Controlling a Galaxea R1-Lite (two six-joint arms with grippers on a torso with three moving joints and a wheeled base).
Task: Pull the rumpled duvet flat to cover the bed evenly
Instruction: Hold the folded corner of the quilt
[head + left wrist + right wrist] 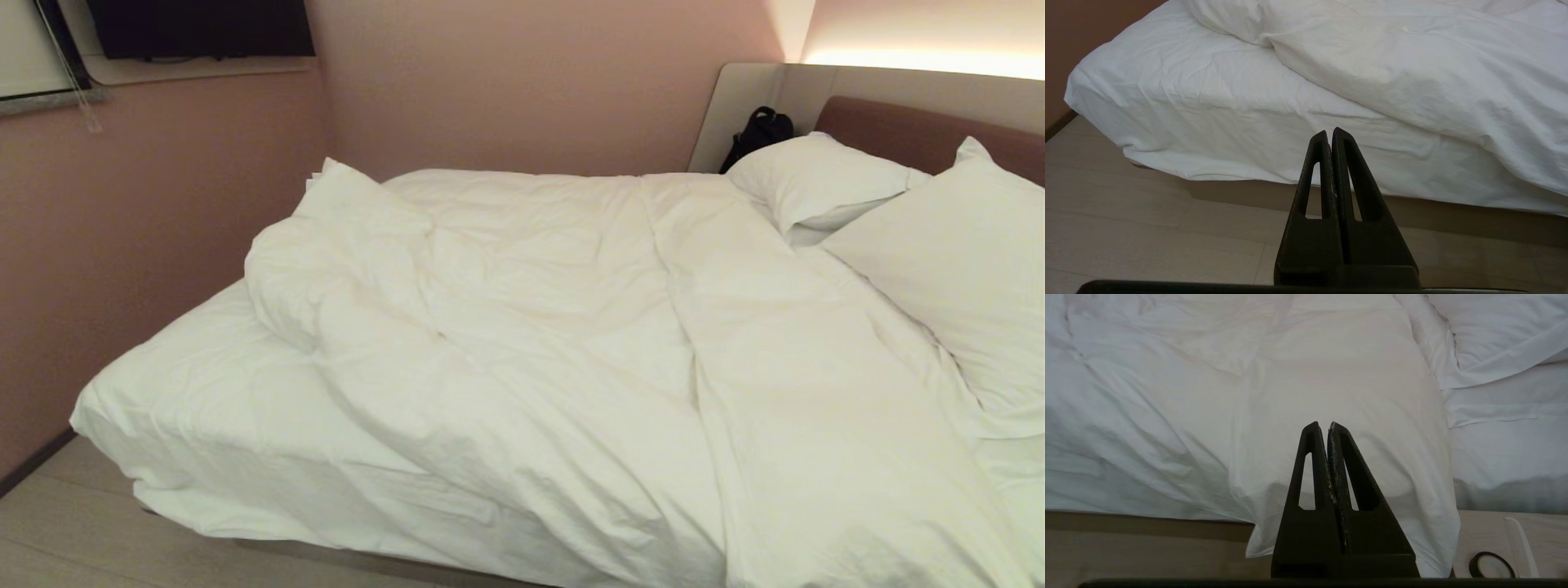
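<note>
The puffy white duvet (571,327) lies rumpled across the bed (204,408), bunched toward the far left, with the foot corner's sheet bare. One flap hangs over the near side. Neither arm shows in the head view. My left gripper (1329,132) is shut and empty, held off the bed's near side above the floor, facing the bare sheet (1208,106) and the duvet (1412,69) edge. My right gripper (1323,425) is also shut and empty, in front of the duvet (1331,375) flap that drapes down past the mattress edge.
Two white pillows (816,180) (963,269) lean at the brown headboard (922,131). A black bag (759,131) sits behind them. A pink wall (122,245) runs close along the bed's foot. A roll of tape (1490,565) lies on the wooden floor (1147,228).
</note>
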